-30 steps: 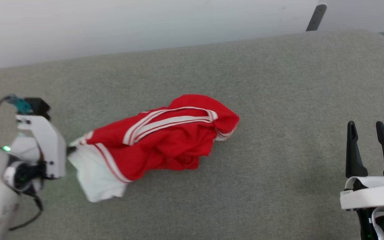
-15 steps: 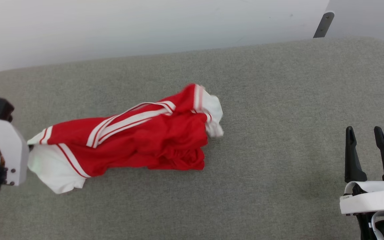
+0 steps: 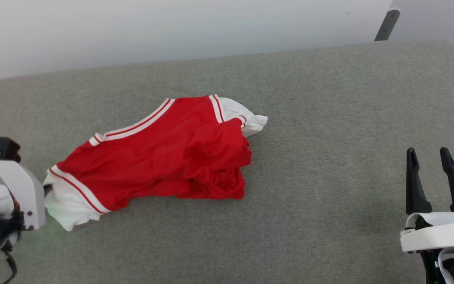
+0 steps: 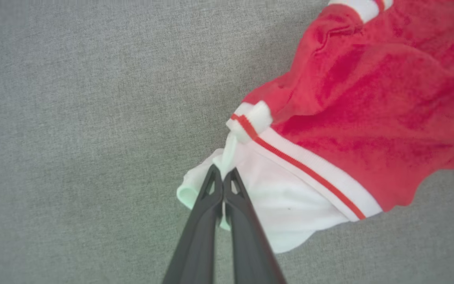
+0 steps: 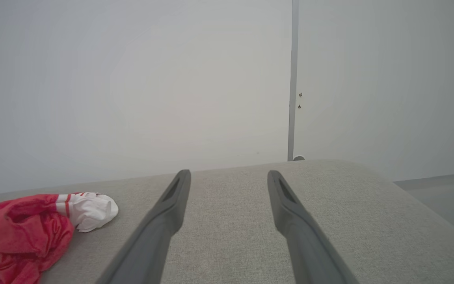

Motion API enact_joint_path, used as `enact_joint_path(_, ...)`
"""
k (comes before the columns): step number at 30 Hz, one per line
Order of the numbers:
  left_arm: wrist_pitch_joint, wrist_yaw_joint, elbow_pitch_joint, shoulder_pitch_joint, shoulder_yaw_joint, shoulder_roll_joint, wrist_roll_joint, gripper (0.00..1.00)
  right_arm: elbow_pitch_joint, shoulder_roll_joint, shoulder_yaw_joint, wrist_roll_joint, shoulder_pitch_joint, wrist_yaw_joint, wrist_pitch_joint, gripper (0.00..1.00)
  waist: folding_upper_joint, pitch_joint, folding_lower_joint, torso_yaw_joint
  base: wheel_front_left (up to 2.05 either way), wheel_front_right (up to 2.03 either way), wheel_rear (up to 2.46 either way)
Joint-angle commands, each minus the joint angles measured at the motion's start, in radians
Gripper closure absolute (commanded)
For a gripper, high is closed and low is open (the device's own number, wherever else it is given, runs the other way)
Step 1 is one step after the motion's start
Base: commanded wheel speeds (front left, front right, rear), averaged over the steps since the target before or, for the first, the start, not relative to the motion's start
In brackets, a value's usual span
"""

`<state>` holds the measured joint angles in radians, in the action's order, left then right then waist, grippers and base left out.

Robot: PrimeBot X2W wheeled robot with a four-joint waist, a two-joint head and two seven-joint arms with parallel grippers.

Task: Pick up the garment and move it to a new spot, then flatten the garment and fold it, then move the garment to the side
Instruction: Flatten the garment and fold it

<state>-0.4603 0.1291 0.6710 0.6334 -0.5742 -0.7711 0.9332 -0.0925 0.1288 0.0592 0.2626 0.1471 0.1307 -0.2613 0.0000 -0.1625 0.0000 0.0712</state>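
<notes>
A pale wall (image 3: 172, 31) is rising behind the grey fabric-covered tabletop (image 3: 329, 177), and a dark metal bracket (image 3: 386, 25) is leaning against the wall near the far right corner. The garment (image 3: 164, 157) is lying crumpled on the tabletop, left of centre in the head view. Its long axis is running diagonally from the near left toward the far right. One white sleeve (image 4: 274, 205) is pointing at the left pincer (image 4: 223, 177), which is clenching a fold at that sleeve's edge. The other white sleeve (image 3: 246, 118) is sticking out at the far-right end. The right pincer (image 3: 427, 152) is hovering released, its fingers spread, well apart from the garment on the right.
</notes>
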Motion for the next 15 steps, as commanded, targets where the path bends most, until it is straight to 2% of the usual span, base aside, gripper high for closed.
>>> enact_joint_path(1, 0.01, 0.002, 0.007, 0.014, 0.005, 0.007, 0.008, 0.0, -0.001, 0.005, -0.004, 0.004, 0.007, 0.0, -0.006, 0.0, 0.0, 0.007, 0.0, -0.009, 0.0, 0.0, 0.0)
enact_joint_path(9, 0.116, 0.002, -0.02, 0.032, 0.003, 0.026, 0.002, 0.0, -0.019, 0.028, -0.051, 0.021, 0.013, 0.0, 0.019, 0.0, 0.0, 0.062, 0.0, -0.061, 0.0, 0.0, 0.0)
enact_joint_path(15, 0.306, -0.029, -0.083, -0.022, 0.027, 0.048, -0.03, 0.0, -0.044, 0.047, -0.085, 0.041, 0.025, 0.0, 0.052, 0.0, 0.0, 0.118, 0.0, -0.112, 0.0, 0.0, 0.0)
